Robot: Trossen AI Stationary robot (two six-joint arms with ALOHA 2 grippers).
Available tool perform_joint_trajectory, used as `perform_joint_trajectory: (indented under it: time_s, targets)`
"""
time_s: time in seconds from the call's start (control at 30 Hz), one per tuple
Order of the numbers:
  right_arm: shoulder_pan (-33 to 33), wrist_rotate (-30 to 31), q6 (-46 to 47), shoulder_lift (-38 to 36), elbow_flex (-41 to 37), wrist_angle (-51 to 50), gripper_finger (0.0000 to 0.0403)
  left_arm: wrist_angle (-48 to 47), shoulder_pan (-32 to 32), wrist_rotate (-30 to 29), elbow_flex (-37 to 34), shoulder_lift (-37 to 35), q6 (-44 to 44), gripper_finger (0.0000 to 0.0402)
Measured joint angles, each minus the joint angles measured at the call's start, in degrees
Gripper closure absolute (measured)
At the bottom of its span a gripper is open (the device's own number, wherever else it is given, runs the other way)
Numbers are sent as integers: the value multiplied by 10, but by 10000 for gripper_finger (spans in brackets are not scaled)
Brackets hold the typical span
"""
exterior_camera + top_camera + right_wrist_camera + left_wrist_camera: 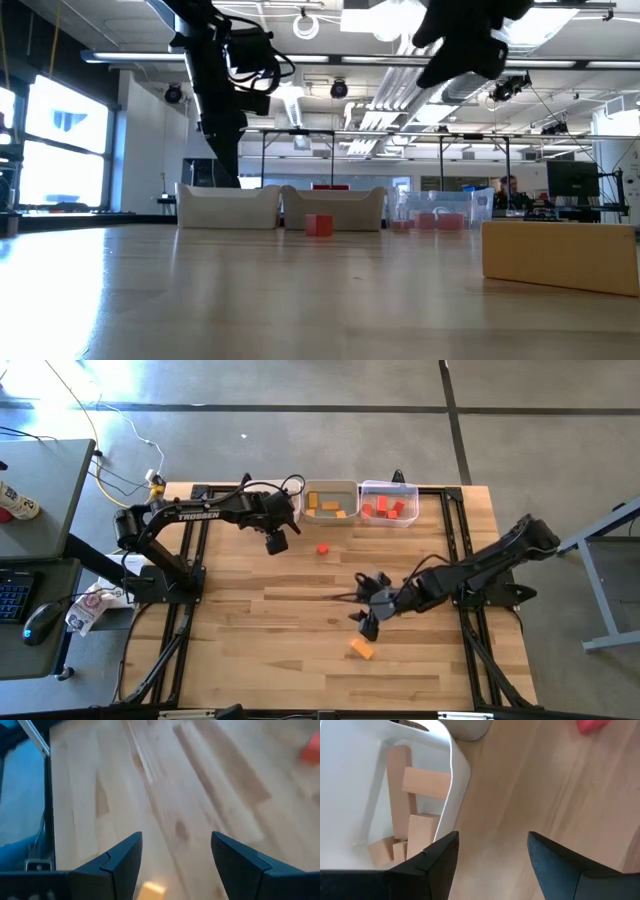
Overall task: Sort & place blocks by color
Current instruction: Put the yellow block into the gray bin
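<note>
A red cube (323,548) (319,224) stands alone on the table in front of the bins. An orange block (362,649) (555,255) lies nearer the table's near edge. My left gripper (277,542) (492,845) is open and hovers over bare table beside the white bin (452,765), which holds several light wood blocks (420,785). My right gripper (367,625) (177,845) is open above the table, just on the far side of the orange block (150,890). The middle bin (331,488) holds orange blocks. The clear bin (389,488) holds red blocks.
The three bins (335,207) stand in a row along the table's far edge. A desk with a keyboard and mouse (40,622) stands off the table's left side. Bare wood lies between the two grippers and toward the near edge.
</note>
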Motion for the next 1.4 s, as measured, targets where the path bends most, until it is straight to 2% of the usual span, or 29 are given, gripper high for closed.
perform_joint_trajectory:
  time_s: [0.3, 0.5, 0.77, 1.4]
  targets:
    - [38, -70, 92, 62, 0, -11, 178, 1, -2, -1, 0, 0, -14, 179]
    - [53, -93, 132, 95, 0, -12, 178, 1, -2, -1, 0, 0, -15, 179]
    - [63, -130, 153, 132, 0, -9, 178, 2, -1, -1, 0, 0, -15, 179]
    - [64, -172, 178, 203, 0, 23, 178, 7, -1, -1, 0, 0, -28, 179]
